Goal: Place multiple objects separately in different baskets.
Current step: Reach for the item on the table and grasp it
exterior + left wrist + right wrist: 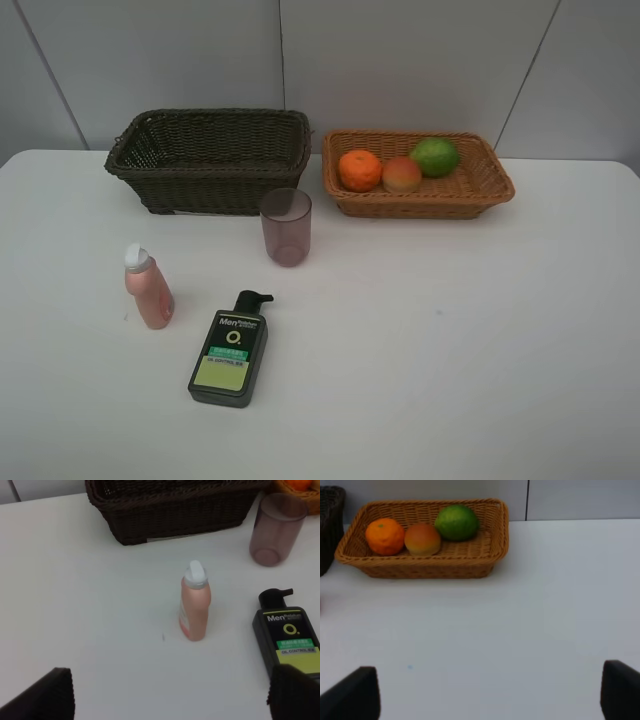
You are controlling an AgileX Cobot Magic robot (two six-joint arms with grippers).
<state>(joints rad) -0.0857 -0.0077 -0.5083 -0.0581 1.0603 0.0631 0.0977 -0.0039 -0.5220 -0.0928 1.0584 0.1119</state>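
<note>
Pump bottle [287,632] partly behind left jaws

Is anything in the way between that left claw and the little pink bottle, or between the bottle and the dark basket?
Nothing visible. Only bare table lies between the open left gripper and the pink bottle, and between it and the dark basket. The mauve cup and pump bottle sit off to one side.

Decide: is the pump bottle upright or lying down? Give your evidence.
Lying down. The pump bottle rests flat on the table, label facing up, unlike the pink bottle standing beside it.
</note>
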